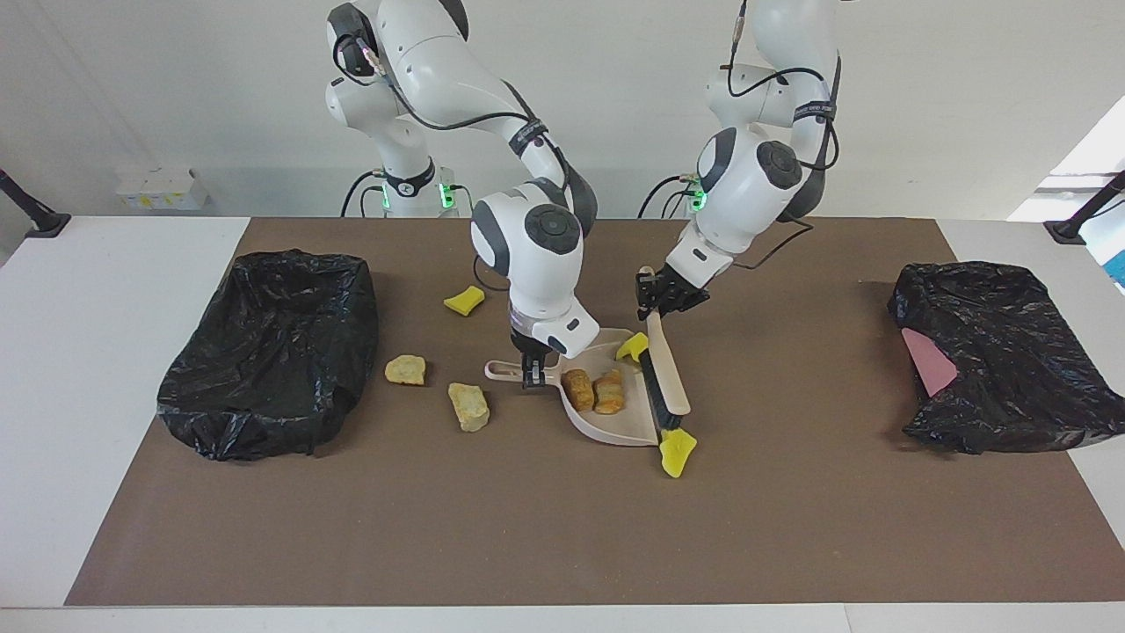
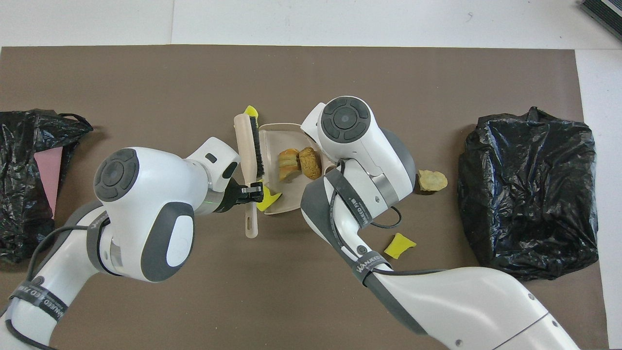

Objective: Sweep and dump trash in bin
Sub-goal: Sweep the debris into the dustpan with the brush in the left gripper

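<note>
Sweeping now: left tool point(image 1: 657, 303) clamped on the brush point(image 1: 665, 369), right tool point(image 1: 533, 374) gripping the dustpan point(image 1: 615, 426) handle. Two bread lumps point(image 1: 594, 390) sit inside; a yellow sponge piece point(image 1: 677, 452) at the pan's lip may slip past the bristles onto the worktop point(image 1: 791, 527)

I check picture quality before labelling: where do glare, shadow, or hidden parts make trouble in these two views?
Facing view: glossy highlights on the black bin bag; soft shadow beside the dustpan. Overhead view: the right arm hides a bread lump that the facing view shows; bright tabletop strip at the top.
</note>
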Robot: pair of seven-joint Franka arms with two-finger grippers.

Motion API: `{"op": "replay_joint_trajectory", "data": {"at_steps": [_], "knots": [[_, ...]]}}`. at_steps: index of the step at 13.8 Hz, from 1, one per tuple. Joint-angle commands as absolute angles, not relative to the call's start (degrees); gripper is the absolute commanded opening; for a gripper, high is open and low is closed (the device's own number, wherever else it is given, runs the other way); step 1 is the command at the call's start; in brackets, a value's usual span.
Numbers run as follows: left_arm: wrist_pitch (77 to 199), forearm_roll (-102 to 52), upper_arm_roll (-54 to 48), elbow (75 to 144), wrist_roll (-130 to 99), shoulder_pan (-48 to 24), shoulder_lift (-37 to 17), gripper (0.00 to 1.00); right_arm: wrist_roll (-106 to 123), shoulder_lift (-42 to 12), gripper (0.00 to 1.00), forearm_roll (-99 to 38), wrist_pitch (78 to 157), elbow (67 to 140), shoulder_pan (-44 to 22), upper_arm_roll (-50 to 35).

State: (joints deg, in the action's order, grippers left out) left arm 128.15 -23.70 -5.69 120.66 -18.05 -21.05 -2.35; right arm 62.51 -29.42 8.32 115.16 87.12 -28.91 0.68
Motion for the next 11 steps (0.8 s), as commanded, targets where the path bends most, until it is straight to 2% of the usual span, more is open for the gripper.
{"op": "replay_joint_trajectory", "data": {"at_steps": [1, 3, 6, 11], "knots": [[124.63, -18.83, -5.89, 121.46, -24.85, -17.60, -0.62, 0.00, 64.07, -28.48, 0.00, 9.93, 116.28, 88.33, -28.48, 0.44], [122.36, -18.19, -5.80, 124.79, -25.13, -15.65, 0.52, 0.00, 64.07, -28.30, 0.00, 9.93, 116.45, 89.03, -28.48, 0.44], [123.31, -18.19, -6.15, 133.14, -28.81, -17.13, 4.04, 0.00, 63.98, -28.13, 0.00, 9.93, 116.46, 89.38, -28.48, 0.44], [133.04, -20.64, -6.42, 133.59, -34.80, -28.99, 0.62, 0.00, 63.81, -27.95, 0.00, 9.93, 116.37, 89.74, -28.56, 0.44]]}}
